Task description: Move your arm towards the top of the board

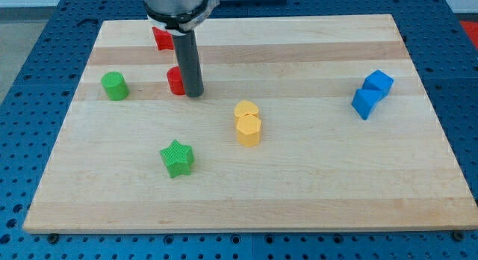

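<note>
My tip (194,93) rests on the wooden board (314,185) in its upper left part. It touches the right side of a red block (175,81), which is partly hidden by the rod. A second red block (161,38) lies higher up near the board's top edge, also partly hidden behind the rod. A green cylinder (114,86) stands to the left of the tip. A green star (177,158) lies below the tip. Two yellow blocks (246,109) (249,130) sit touching, to the tip's lower right.
Two blue blocks (378,83) (365,103) sit touching near the board's right edge. A blue perforated table surface (30,81) surrounds the board.
</note>
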Controlling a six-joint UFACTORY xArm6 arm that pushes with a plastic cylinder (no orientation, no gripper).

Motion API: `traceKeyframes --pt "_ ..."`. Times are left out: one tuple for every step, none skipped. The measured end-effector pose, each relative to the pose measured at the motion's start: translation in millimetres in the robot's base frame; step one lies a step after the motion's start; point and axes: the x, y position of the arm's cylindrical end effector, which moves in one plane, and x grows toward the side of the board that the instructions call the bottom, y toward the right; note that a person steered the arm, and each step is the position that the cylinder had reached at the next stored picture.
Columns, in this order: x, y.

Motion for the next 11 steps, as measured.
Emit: traceKeyframes --pt "-9 -9" --pt "0 -6" --pt "34 18" --pt "42 15" --pt "38 6" --pt "20 -3" --pt "-16 -4" --pt "-67 -4" --pt "-110 -4" --pt "-104 2" --pt "-38 25"
